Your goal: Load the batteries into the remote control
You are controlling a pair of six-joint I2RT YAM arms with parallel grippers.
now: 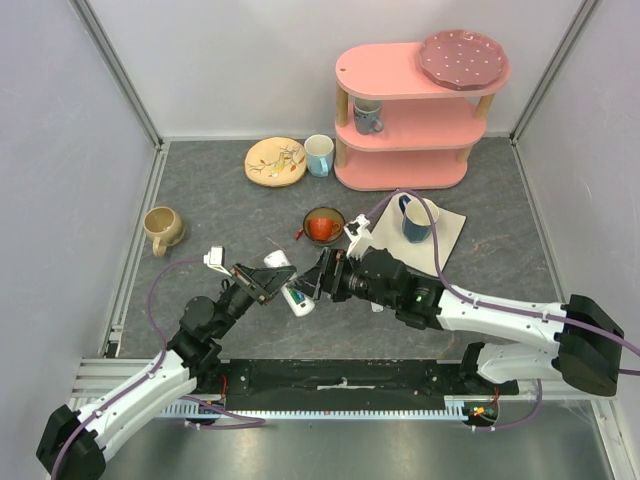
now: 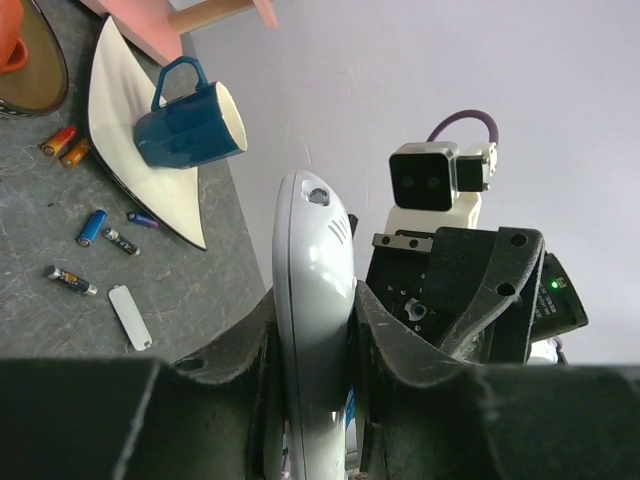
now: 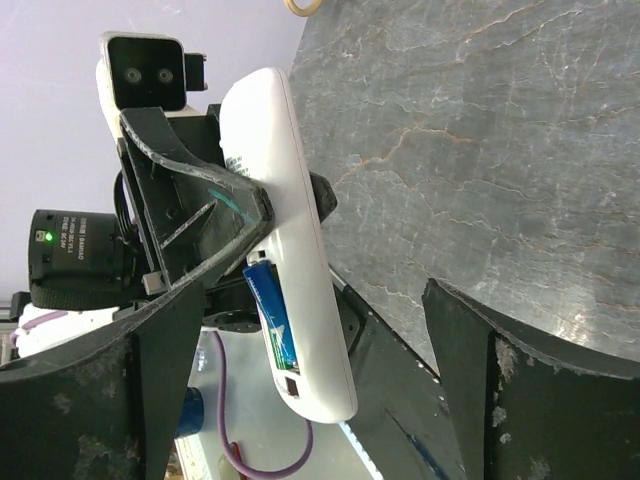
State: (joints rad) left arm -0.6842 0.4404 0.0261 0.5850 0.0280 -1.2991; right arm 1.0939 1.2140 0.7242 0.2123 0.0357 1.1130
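Observation:
My left gripper (image 1: 268, 283) is shut on the white remote control (image 1: 292, 290) and holds it above the table. In the left wrist view the remote (image 2: 312, 280) stands edge-on between the fingers (image 2: 400, 350). In the right wrist view the remote (image 3: 295, 210) shows its open slot with a blue-green battery (image 3: 272, 315) lying in it. My right gripper (image 3: 320, 395) is open and empty, its fingers spread on either side of the remote's end. Several loose batteries (image 2: 92, 226) and a small white battery cover (image 2: 130, 317) lie on the table by the square plate.
A blue mug (image 1: 417, 218) stands on a white square plate. A red cup in a bowl (image 1: 323, 227), a tan mug (image 1: 162, 228), a plate (image 1: 275, 161), a white cup (image 1: 319, 154) and a pink shelf (image 1: 405, 120) stand further back.

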